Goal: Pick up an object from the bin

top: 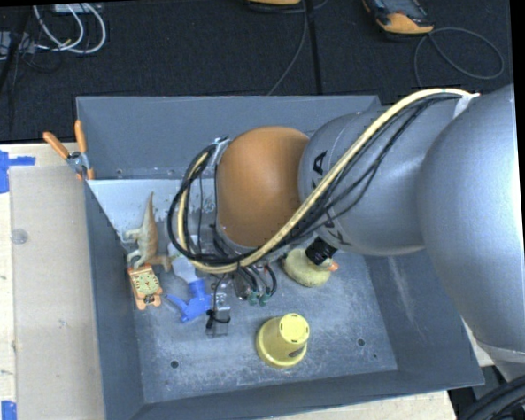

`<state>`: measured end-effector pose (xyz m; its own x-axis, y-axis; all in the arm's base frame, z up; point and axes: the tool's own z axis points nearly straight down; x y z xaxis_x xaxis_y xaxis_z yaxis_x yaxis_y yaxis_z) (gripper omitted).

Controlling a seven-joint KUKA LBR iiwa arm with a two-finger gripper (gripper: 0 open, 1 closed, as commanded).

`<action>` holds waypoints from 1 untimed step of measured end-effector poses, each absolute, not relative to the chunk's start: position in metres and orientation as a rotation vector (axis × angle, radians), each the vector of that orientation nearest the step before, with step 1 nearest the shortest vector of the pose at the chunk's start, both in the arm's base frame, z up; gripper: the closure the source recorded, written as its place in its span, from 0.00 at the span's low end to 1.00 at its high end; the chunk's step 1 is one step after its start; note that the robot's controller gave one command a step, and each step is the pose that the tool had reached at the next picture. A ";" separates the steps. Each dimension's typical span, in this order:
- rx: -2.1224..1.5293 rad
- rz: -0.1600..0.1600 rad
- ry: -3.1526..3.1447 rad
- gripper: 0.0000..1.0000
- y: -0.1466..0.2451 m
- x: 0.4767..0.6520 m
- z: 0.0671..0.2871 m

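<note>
The grey metal bin point(256, 387) sits on a pale desk point(47, 307). Its walls slope down to a flat bottom that is speckled with whitish dust and scuffs, most thickly towards the near side. Beyond the far rim lies a dark floor point(235, 46), with a tangle of pale cords point(71, 12) at its upper left.

The silver arm point(475, 200) comes in from the right and covers much of the bin's right half. Its wrist wears a rounded orange-brown cover point(257, 187), and a bundle of black and cream cables point(356, 150) loops along the arm and round that cover.

Below the cover the dark claw point(218, 316) is down at the bin's bottom, left of centre. I cannot tell whether it is spread or pressed together.

Just beside it on the left lies a blue plastic piece point(194, 303), the nearest thing to it. Whether the two touch is not clear, and nothing can be seen gripped in the claw.

A yellow cup-shaped toy point(284, 341) stands on the bare bottom to the claw's lower right, apart from it. A pale yellow rounded toy point(306, 271) lies under the arm. Near the left wall there is a small orange-and-tan block point(145, 287), and above it a beige piece point(146, 234) leans in the corner.
</note>
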<state>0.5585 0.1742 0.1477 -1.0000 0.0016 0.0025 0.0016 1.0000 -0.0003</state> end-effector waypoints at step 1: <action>0.200 0.001 -3.127 0.00 0.159 0.574 0.094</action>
